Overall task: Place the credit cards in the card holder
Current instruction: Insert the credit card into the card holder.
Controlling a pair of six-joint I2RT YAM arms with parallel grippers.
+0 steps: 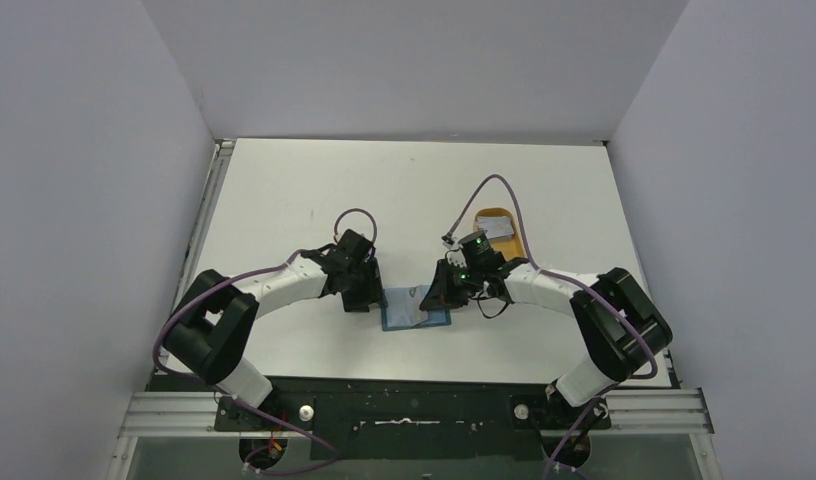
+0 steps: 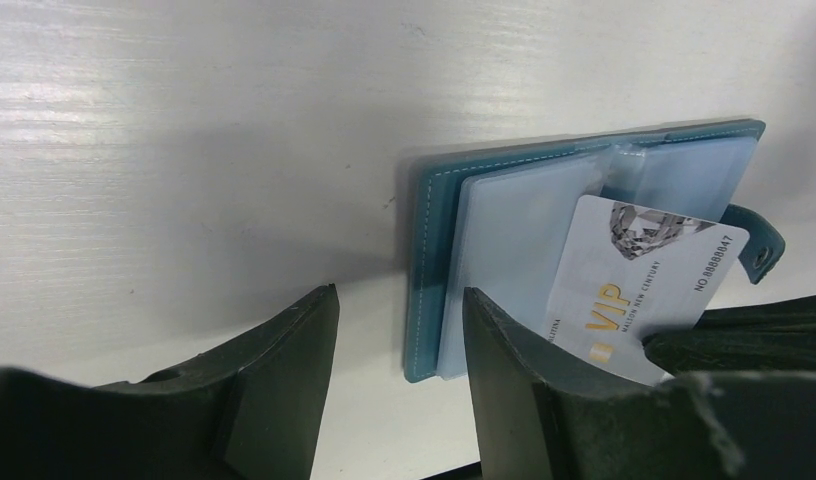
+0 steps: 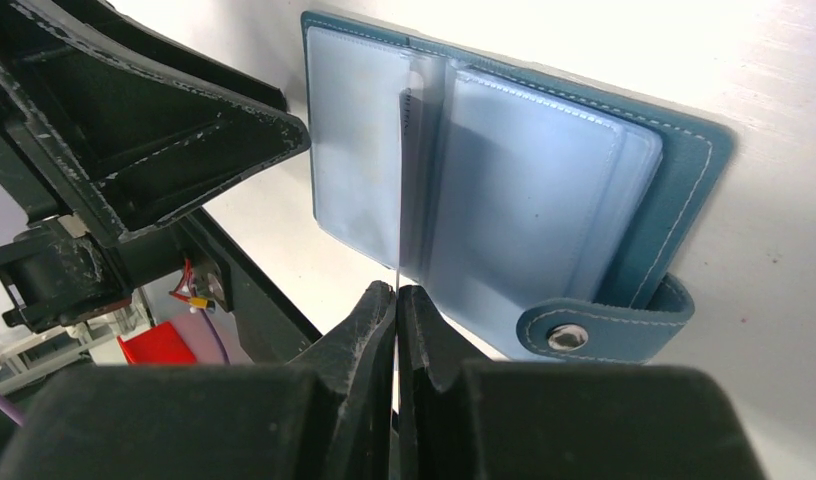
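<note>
Here our right claw (image 3: 396,300) clamps a card (image 2: 634,290) over the open wallet (image 3: 524,190); left claw (image 2: 399,340), jaws apart, sits at its edge.

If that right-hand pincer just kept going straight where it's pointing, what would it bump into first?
The right pincer pinches a credit card edge-on, aimed at the open card holder. The card's front edge would meet the clear sleeves near the fold first; it may already touch them, depth is unclear.
</note>
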